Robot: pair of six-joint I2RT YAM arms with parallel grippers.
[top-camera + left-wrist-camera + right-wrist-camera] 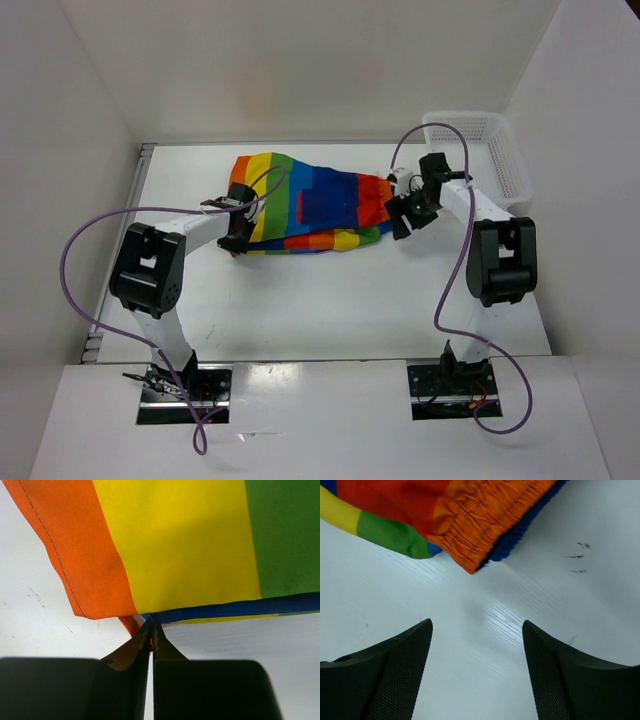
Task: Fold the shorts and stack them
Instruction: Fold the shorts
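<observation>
The rainbow-striped shorts (310,205) lie folded on the white table, their blue pocket (335,203) facing up. My left gripper (238,240) sits at the shorts' near left corner. In the left wrist view it (151,622) is shut on the cloth's edge, where the orange and yellow stripes (185,545) meet a blue hem. My right gripper (400,215) is at the shorts' right end. In the right wrist view it (477,625) is open over bare table, and the gathered orange waistband (490,525) lies just beyond its fingertips, untouched.
A white plastic basket (490,150) stands at the back right corner, behind the right arm. White walls close in the table (330,300) at the back and on both sides. Purple cables loop from both arms.
</observation>
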